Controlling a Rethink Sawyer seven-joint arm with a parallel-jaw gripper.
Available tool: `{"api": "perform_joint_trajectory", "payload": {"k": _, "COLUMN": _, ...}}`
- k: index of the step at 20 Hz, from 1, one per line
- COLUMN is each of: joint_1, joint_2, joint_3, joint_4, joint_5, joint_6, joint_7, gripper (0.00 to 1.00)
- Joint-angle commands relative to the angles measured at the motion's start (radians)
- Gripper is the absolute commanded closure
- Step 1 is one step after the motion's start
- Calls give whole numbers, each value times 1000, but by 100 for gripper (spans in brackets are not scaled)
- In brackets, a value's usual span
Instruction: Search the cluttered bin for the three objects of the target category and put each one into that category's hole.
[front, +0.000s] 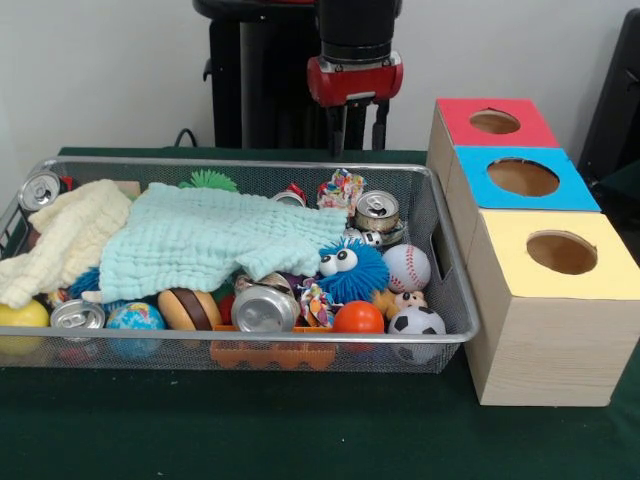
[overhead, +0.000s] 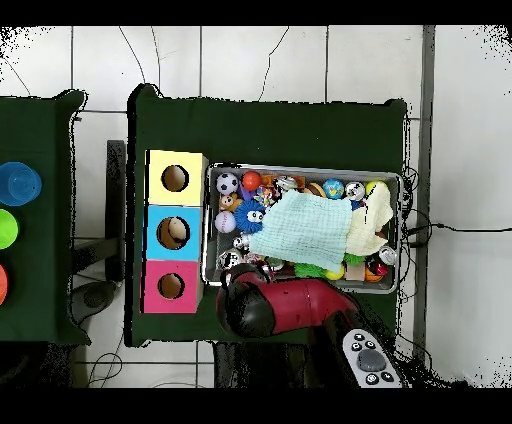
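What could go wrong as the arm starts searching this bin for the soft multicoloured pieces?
The pale green cloth drapes over much of the bin, so pieces may lie hidden beneath it. The confetti-patterned wad sits right beside a silver can, so the end effector above might knock or grab the can instead.

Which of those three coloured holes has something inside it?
The blue-surround hole, the middle box: the overhead view shows a pale object inside. The yellow-surround hole and red-surround hole look dark.

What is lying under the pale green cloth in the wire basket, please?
The green cloth covers the middle of the basket. Poking out at its near edge are a crushed can, a burger toy and a fuzzy blue ball. Anything further beneath is hidden.
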Motion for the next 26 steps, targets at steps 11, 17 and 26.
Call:
{"api": "perform_joint_trajectory", "payload": {"k": 11, "joint_1": -2, "joint_2": 15, "joint_3": -40, "joint_4": -46, "joint_5": -32, "joint_6": -80, "joint_7": 116, "gripper": 0}}
{"api": "perform_joint_trajectory", "payload": {"k": 17, "joint_1": 18, "joint_2": 62, "joint_3": -70, "joint_4": -58, "joint_5": -39, "joint_6": -131, "joint_7": 131, "gripper": 0}}
{"api": "perform_joint_trajectory", "payload": {"k": 26, "joint_1": 67, "joint_2": 193, "joint_3": -141, "joint_4": -57, "joint_5": -21, "joint_6": -312, "joint_7": 170, "gripper": 0}}
